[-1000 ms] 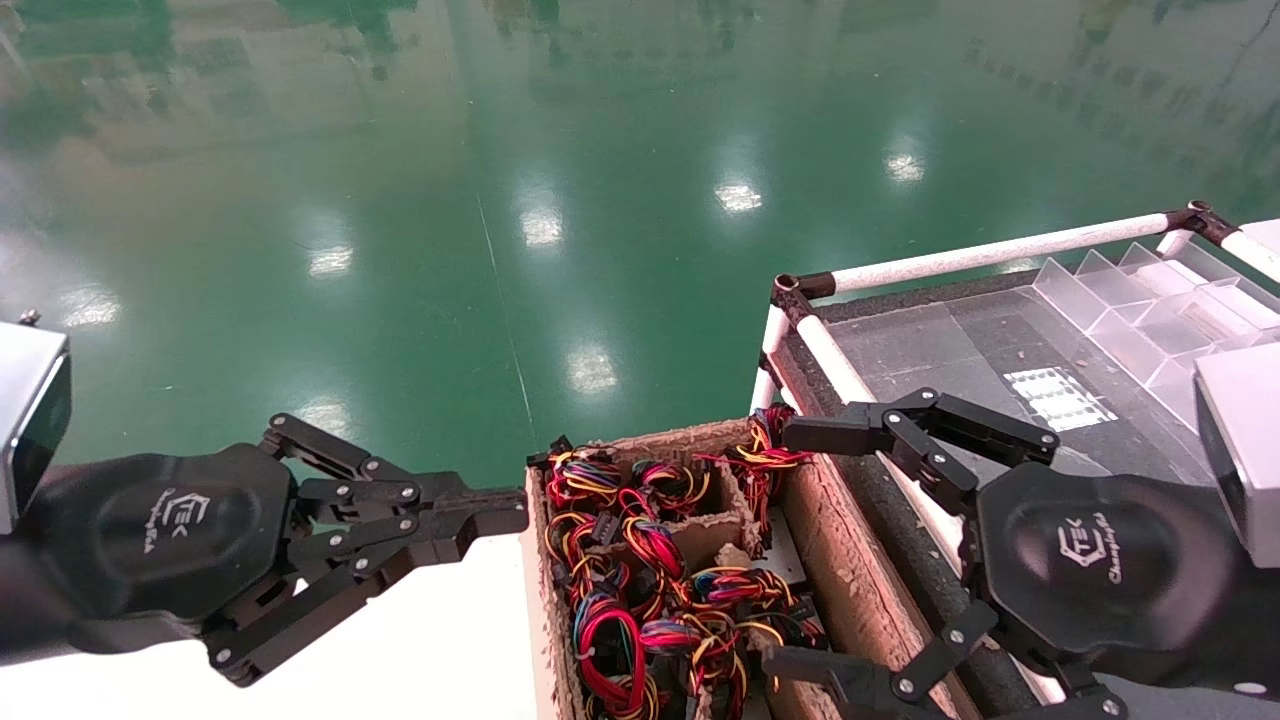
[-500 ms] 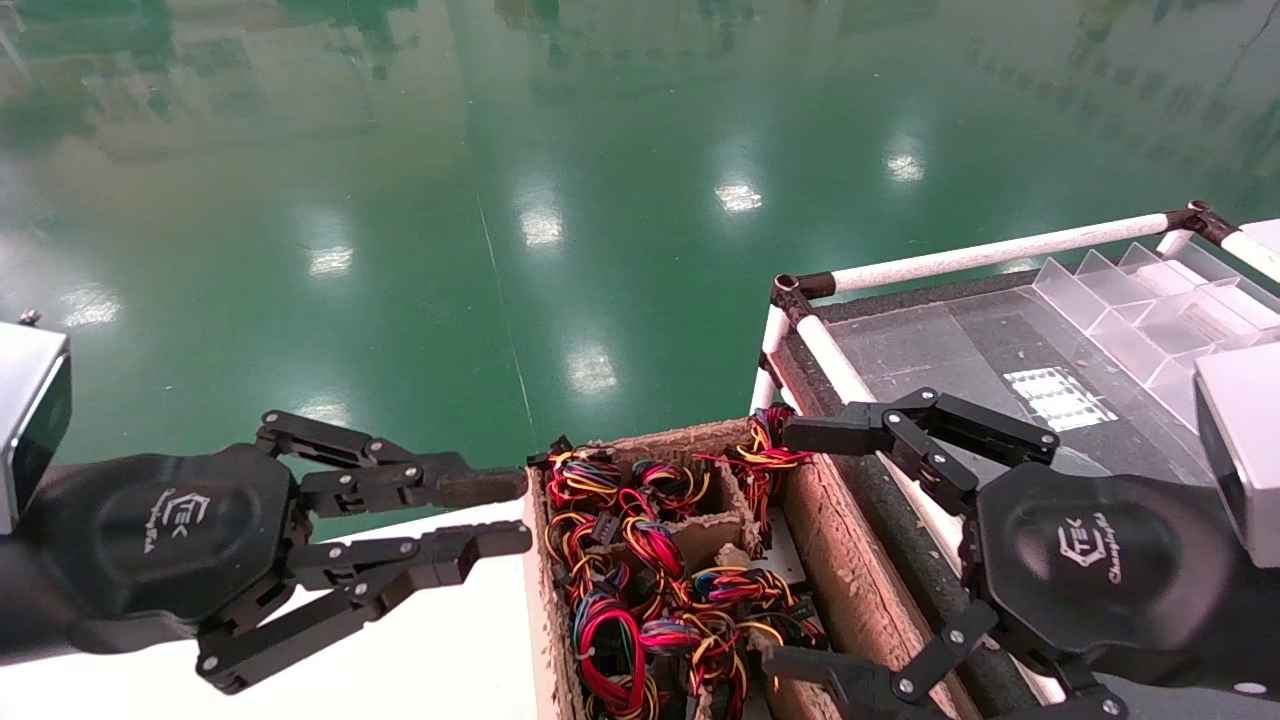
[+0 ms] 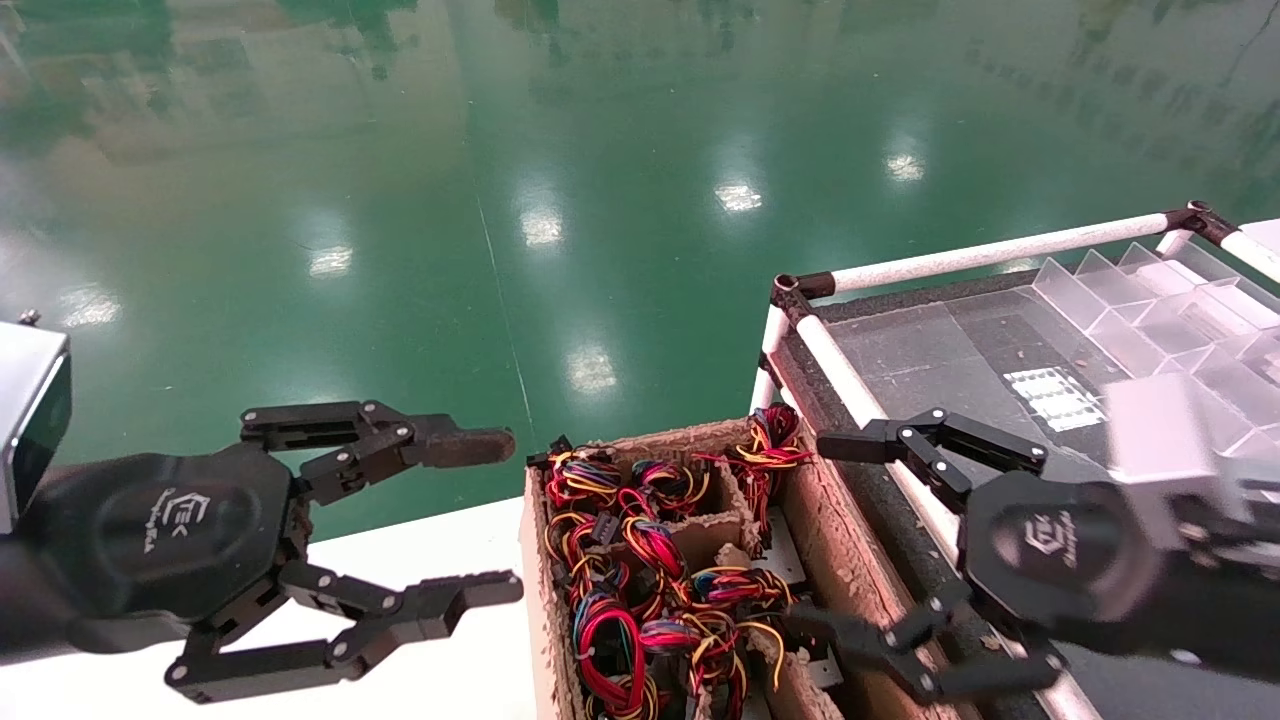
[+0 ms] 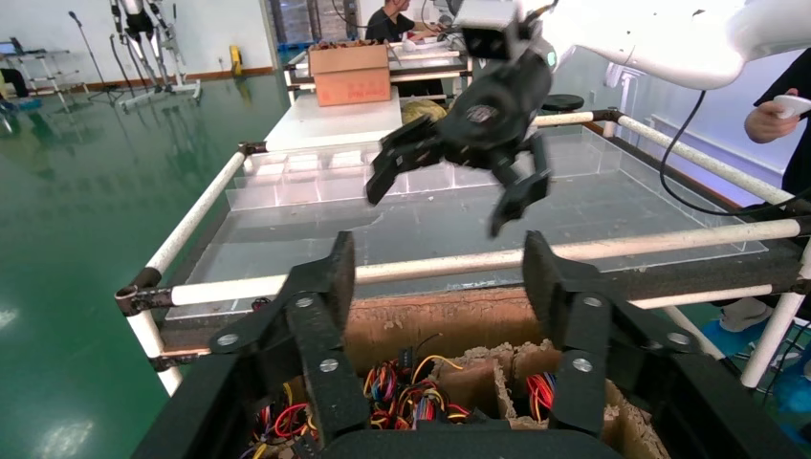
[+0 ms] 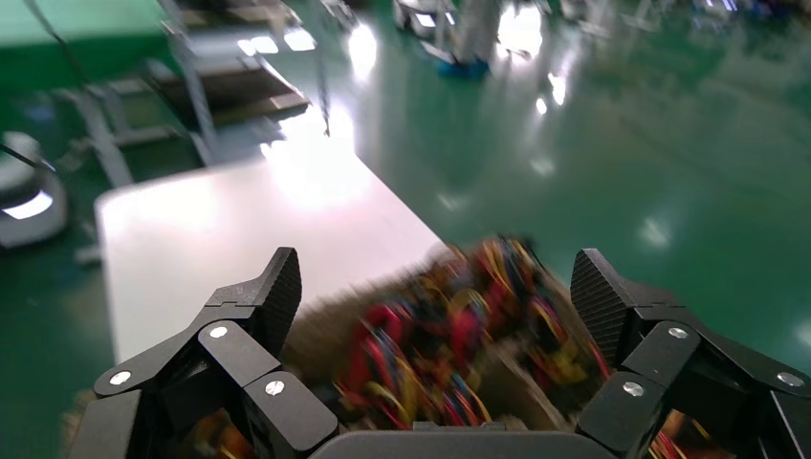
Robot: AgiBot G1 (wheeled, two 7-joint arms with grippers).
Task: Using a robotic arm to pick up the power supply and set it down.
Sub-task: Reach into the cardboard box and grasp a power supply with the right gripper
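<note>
A worn cardboard box (image 3: 850, 575) with dividers holds red, yellow and black wire bundles (image 3: 640, 560). The power supply's metal body shows partly beside them. In the head view my left gripper (image 3: 505, 512) hangs about half open and empty just left of the box, over the white table's edge. My right gripper (image 3: 815, 533) is also open and empty, straddling the box's right wall. The left wrist view looks between its open fingers (image 4: 335, 277) at the wire bundles (image 4: 402, 397), with the right gripper (image 4: 442, 201) farther off. The right wrist view shows its open gripper (image 5: 438, 287) above blurred wire bundles (image 5: 449, 335).
A white table (image 3: 440, 560) lies left of the box. On the right a dark bench framed by a white pipe rail (image 3: 1000, 255) carries a clear divider tray (image 3: 1150, 300). Green floor lies beyond. A person's hand (image 4: 779, 105) shows at the bench's far side.
My left gripper has gone from nearly shut to about half open without shifting place. My right arm has moved, its gripper still open, slightly lower and to the right along the box wall.
</note>
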